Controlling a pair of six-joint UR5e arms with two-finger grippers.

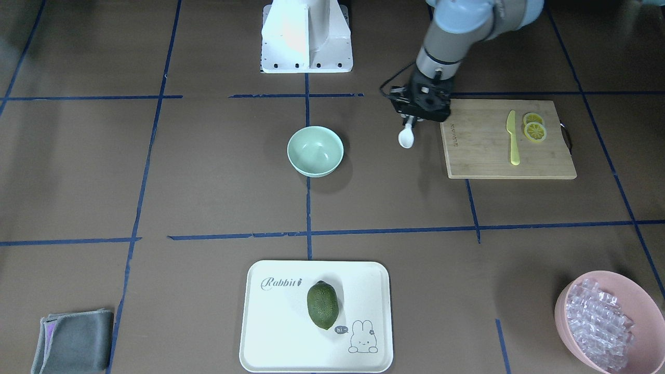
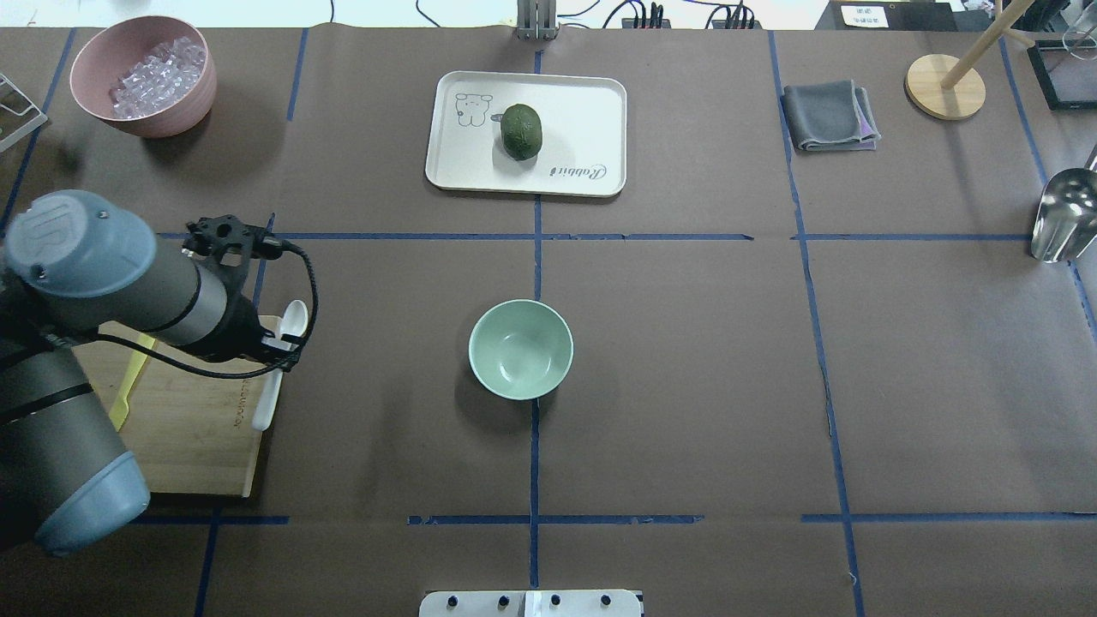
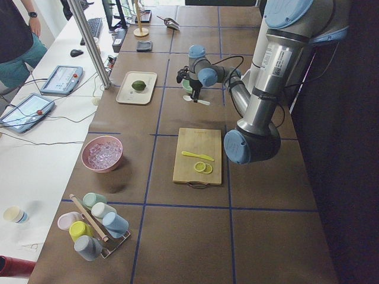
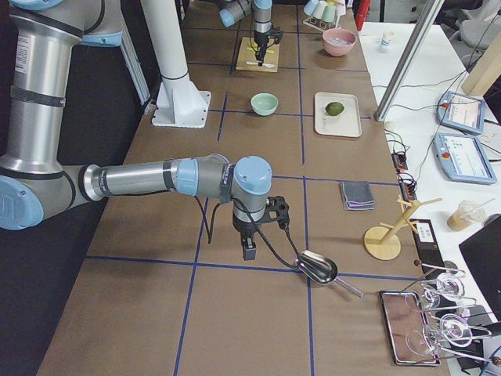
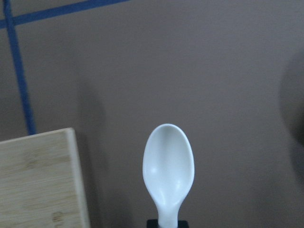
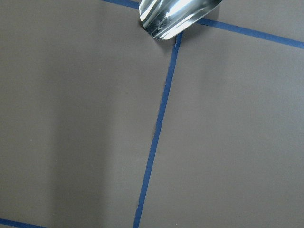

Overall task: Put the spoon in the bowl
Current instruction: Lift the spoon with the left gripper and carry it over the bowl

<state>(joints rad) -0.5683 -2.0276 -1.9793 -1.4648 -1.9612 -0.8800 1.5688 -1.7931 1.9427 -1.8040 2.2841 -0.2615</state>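
The white spoon (image 1: 406,137) is held by its handle in my left gripper (image 1: 415,115), which is shut on it. It hangs well above the table beside the cutting board's edge, scoop pointing away from the robot. It also shows in the overhead view (image 2: 294,320) and in the left wrist view (image 5: 168,164). The mint-green bowl (image 1: 315,150) stands empty at the table's middle (image 2: 520,349), well apart from the spoon. My right gripper (image 4: 249,249) hangs over bare table at the far end; I cannot tell whether it is open.
A wooden cutting board (image 1: 483,150) carries a yellow knife (image 1: 513,137) and lemon slices (image 1: 534,129). A white tray (image 1: 270,322) holds an avocado (image 1: 322,305). There is a pink bowl of ice (image 1: 608,317), a grey cloth (image 1: 72,348), and a metal scoop (image 4: 317,268) by the right gripper.
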